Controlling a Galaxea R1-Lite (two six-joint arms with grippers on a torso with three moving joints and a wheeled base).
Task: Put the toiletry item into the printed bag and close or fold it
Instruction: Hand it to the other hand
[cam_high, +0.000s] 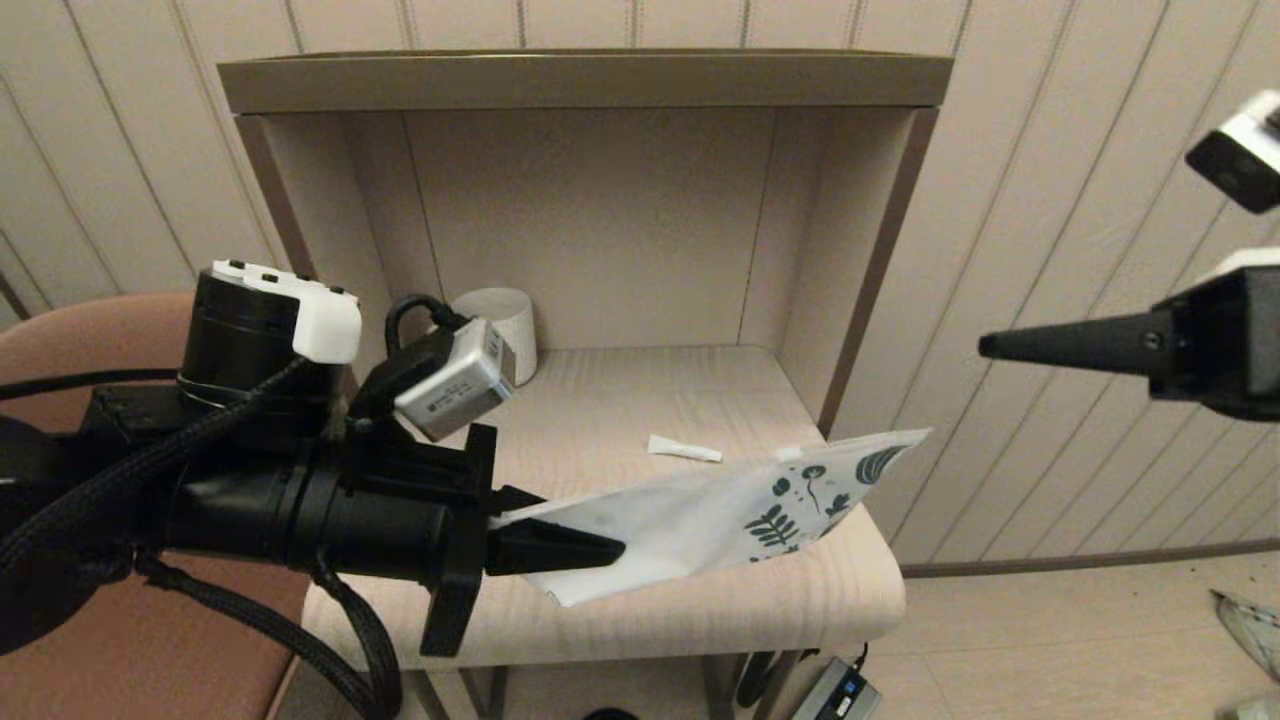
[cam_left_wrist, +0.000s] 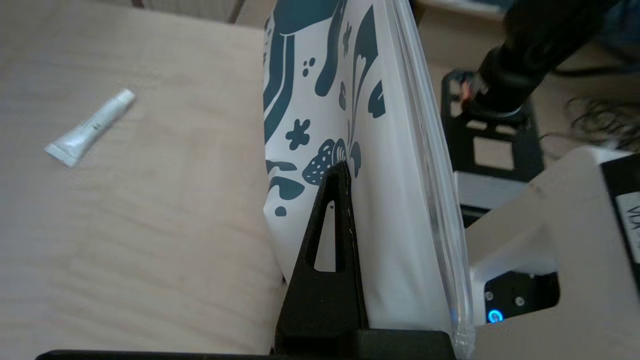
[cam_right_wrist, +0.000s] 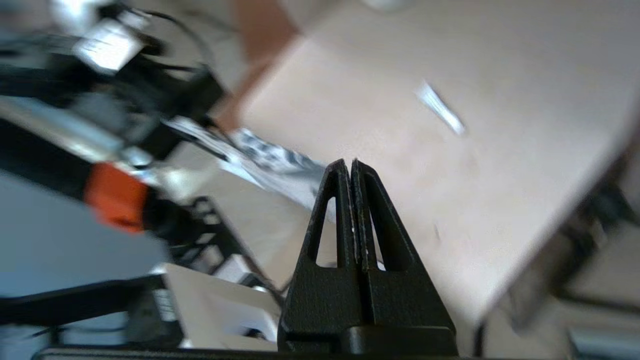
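Left gripper (cam_high: 590, 548) is clamped on the plain end of the printed bag (cam_high: 720, 515), holding it raised above the front part of the shelf surface (cam_high: 640, 390), with the leaf-printed end reaching past the shelf's front right corner. Toiletry item (cam_high: 684, 449) lies flat on the shelf, just behind the bag, apart from it. White mug (cam_high: 505, 325) stands at the shelf's back left corner. Right gripper (cam_high: 990, 346) hangs in the air off the shelf's right side, jaws pressed together, holding nothing.
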